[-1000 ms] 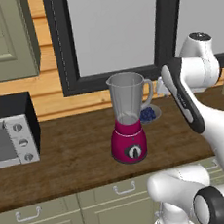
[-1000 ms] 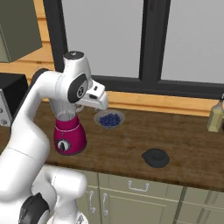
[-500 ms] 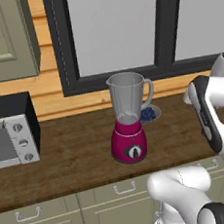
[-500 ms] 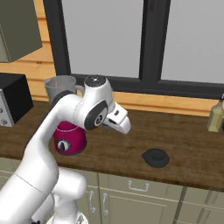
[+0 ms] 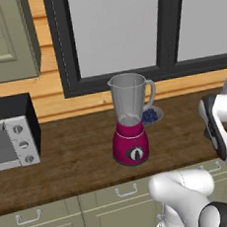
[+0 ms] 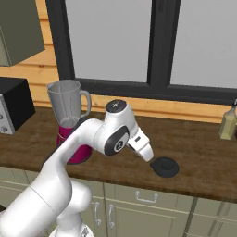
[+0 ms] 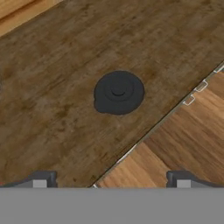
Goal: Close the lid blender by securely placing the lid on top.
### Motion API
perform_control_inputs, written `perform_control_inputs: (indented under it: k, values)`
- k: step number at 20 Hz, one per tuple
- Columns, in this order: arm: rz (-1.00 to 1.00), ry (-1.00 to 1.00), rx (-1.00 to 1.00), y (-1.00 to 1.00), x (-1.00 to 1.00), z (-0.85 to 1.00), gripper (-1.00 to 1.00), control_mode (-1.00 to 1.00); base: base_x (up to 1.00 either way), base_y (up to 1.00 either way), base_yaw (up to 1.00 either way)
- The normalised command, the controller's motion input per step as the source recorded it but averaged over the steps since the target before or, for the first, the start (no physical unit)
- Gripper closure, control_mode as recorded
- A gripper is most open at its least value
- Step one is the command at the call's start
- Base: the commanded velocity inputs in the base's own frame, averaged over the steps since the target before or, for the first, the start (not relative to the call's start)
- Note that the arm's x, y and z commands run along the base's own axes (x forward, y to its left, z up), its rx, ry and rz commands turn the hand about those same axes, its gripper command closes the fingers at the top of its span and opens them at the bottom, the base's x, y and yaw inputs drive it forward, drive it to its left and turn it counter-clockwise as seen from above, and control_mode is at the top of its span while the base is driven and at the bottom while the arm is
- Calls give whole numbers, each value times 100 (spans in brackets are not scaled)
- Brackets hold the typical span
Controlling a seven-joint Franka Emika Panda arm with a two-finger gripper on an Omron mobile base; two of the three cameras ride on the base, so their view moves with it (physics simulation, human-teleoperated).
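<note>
The blender [image 5: 133,148] stands on the wooden counter, a magenta base under a clear jar [image 5: 129,98] whose mouth is uncovered. In the right base view the blender [image 6: 67,105] is behind my arm, which hides part of its base. The lid [image 6: 165,167], a round dark cap, lies flat on the counter near the front edge, well to the right of the blender. My gripper [image 7: 111,180] hangs above the lid [image 7: 119,92], open, its fingertips [image 7: 40,180] wide apart with nothing between them. My hand [image 6: 141,145] points down toward the lid.
A small bowl of blue berries [image 5: 151,115] sits just behind the blender on its right. A toaster oven [image 5: 9,141] stands at the counter's left end. A bottle [image 6: 227,122] is at the far right. The counter's front edge [image 7: 153,131] runs close to the lid.
My arm has swung away from the blender to the right and lowered its hand over the lid. The blender and the lid have not moved.
</note>
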Motion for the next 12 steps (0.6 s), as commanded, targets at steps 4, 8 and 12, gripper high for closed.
perform_control_inputs:
  k: [4,8,12]
  values:
    - [-11,0,0,-50,4,-28,-100,-100,0,0,0]
    - [-4,0,1,-52,8,-29,-100,-100,0,0,0]
    - [0,0,4,-50,14,-39,-100,-100,0,0,0]
